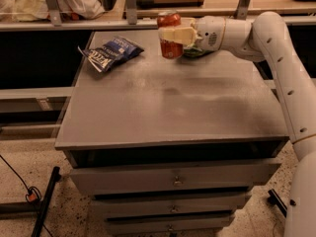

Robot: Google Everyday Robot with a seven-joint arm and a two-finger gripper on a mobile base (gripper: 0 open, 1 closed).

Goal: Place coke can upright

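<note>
Gripping the upright coke can [171,50] at the far edge of the worktop [173,112], my end effector [173,34] clamps its middle; chip bag [111,52] near the far-left corner.

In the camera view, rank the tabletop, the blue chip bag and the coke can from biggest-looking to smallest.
Largest: tabletop.
Next: blue chip bag.
Smallest: coke can, partly hidden by the gripper clasping it at the table's far edge, though it clearly looks smaller than the bag.

Matt plastic gripper [174,34] at rear of dull table [173,117] holds glossy metal coke can [171,49]; chip bag [111,52] shiny.
</note>
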